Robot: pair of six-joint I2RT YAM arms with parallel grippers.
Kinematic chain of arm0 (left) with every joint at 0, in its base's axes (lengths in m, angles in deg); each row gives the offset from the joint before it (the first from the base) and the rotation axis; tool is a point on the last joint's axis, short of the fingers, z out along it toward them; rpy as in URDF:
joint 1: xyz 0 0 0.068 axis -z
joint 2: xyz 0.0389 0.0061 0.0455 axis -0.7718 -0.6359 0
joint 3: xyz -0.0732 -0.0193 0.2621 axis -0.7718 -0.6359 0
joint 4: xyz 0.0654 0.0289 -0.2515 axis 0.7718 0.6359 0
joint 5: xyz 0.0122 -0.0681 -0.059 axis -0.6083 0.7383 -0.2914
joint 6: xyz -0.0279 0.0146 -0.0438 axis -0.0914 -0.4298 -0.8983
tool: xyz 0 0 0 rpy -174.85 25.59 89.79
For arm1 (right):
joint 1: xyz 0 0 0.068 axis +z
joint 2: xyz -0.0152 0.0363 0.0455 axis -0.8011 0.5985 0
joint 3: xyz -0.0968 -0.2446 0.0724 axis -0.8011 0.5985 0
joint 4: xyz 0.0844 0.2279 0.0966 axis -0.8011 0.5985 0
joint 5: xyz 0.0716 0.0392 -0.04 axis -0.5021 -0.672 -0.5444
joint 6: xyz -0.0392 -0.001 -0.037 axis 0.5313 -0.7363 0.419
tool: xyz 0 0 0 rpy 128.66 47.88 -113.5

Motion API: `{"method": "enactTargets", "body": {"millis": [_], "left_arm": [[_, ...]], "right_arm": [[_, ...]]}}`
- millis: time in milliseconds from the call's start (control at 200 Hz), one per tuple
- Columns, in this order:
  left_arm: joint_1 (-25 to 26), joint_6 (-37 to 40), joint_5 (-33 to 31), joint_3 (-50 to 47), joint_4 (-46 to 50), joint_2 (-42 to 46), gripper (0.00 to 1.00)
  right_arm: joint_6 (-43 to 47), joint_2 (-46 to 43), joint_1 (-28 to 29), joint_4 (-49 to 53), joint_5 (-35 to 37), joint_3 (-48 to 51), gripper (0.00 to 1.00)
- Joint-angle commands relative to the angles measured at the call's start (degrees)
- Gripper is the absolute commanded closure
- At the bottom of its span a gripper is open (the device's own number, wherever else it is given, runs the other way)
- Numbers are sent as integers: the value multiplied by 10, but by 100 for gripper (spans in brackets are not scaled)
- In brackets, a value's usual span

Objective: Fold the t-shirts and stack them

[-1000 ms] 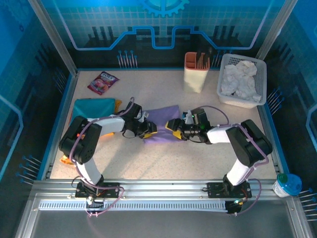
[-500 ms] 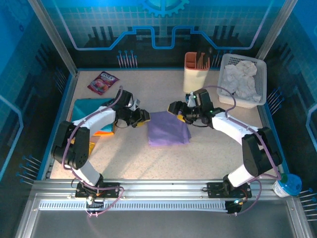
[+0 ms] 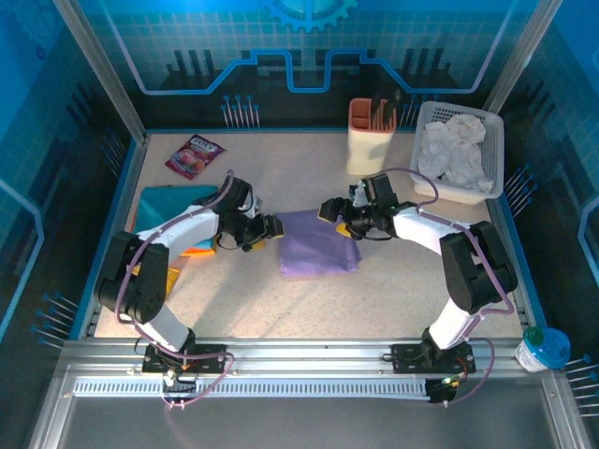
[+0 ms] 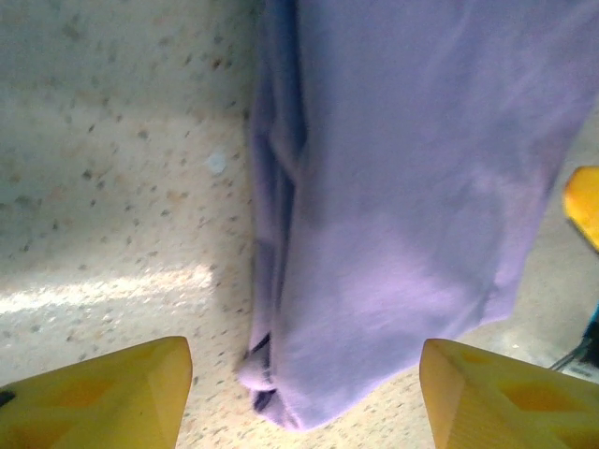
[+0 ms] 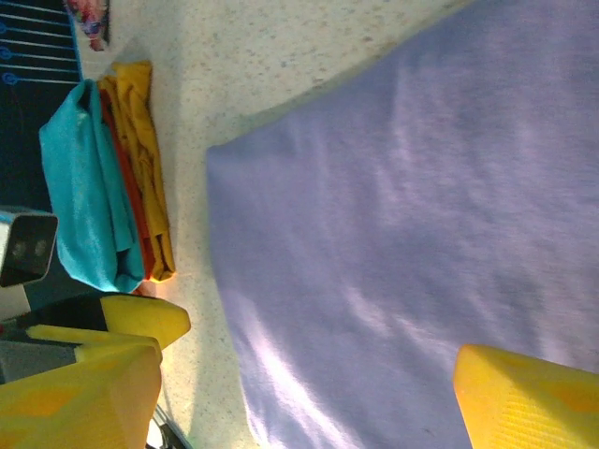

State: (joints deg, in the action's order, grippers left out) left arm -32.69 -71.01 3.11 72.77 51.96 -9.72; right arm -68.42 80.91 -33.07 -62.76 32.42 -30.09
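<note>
Lavender t-shirt [image 3: 318, 243] lies folded as before; left claw [image 3: 272, 225] and right claw [image 3: 328, 208], both wide and empty, have risen a little.

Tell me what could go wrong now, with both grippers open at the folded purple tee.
The lavender t-shirt shows loose, bunched layers along one edge; the left gripper could pinch only some and undo the fold. The left arm also reaches past the teal, orange and yellow stack, so carrying across might rumple it.
</note>
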Motion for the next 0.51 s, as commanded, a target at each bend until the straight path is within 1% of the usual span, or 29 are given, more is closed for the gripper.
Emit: {"method": "enactTargets", "body": {"millis": [0, 115, 185, 300, 310, 500], "left_arm": [[20, 20, -21, -4, 23, -10, 33], [44, 11, -27, 16, 18, -48, 33], [52, 4, -30, 30, 12, -75, 35], [57, -5, -24, 49, -1, -111, 39], [57, -5, -24, 51, -1, -113, 39], [64, -18, -2, 71, -24, -134, 43]], "right_arm": [[21, -17, -22, 19, -14, 24, 18], [21, -23, -32, 16, -17, 37, 18], [21, -28, -34, 15, -18, 40, 18], [21, -33, -36, 15, -18, 40, 18], [21, -34, -36, 15, -18, 51, 18], [23, -40, -44, 13, -21, 66, 18]]}}
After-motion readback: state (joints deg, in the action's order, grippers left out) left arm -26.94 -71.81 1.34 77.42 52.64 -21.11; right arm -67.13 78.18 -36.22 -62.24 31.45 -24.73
